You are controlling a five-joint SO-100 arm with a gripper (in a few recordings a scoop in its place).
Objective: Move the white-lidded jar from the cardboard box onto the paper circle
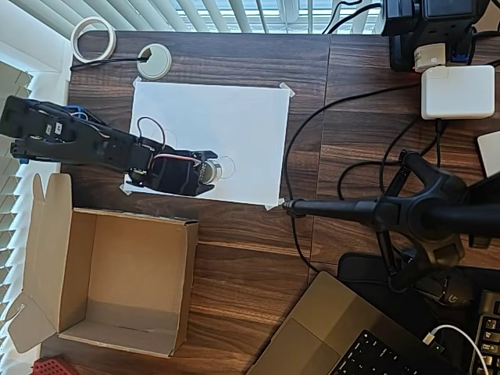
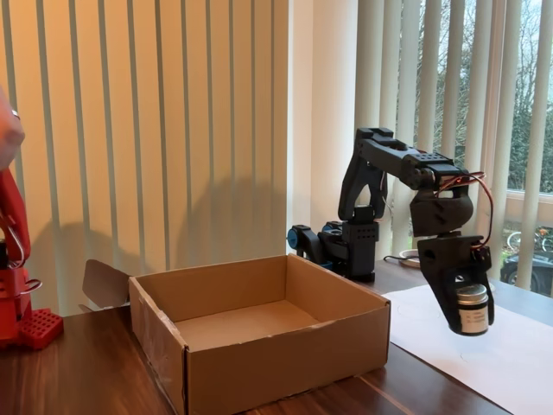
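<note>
1. Your black two-finger gripper (image 2: pixel 467 318) points almost straight down and is pinching the small labelled jar with the whitish-grey lid (image 2: pixel 472 310) by its sides.

2. The jar hangs upright in the fixed view, lid on top, its short axis close to vertical. It is above the white sheet of paper (image 2: pixel 510 354), not resting on it.

3. In the overhead view the jar (image 1: pixel 221 169) sits at the gripper's tip (image 1: pixel 209 171) over the lower middle of the paper (image 1: pixel 234 125). A thin pencil arc shows just right of the jar; I cannot tell how well the jar lines up with the small pencil-drawn paper circle, since arm and jar cover most of it.

4. The large brown corrugated cardboard box (image 1: pixel 139 328) stands empty on the dark wooden table (image 1: pixel 250 258), well apart from the jar.

5. Risks, as I judge them:
   - If you let go from this height, the jar may bounce or roll off the mark.
   - If you lower it while it is off-centre, it lands across the outline.
   - The sheet is only taped at its corners, so dragging the jar could wrinkle it.
   - A tilted jar could tip over as the fingers part.
</note>
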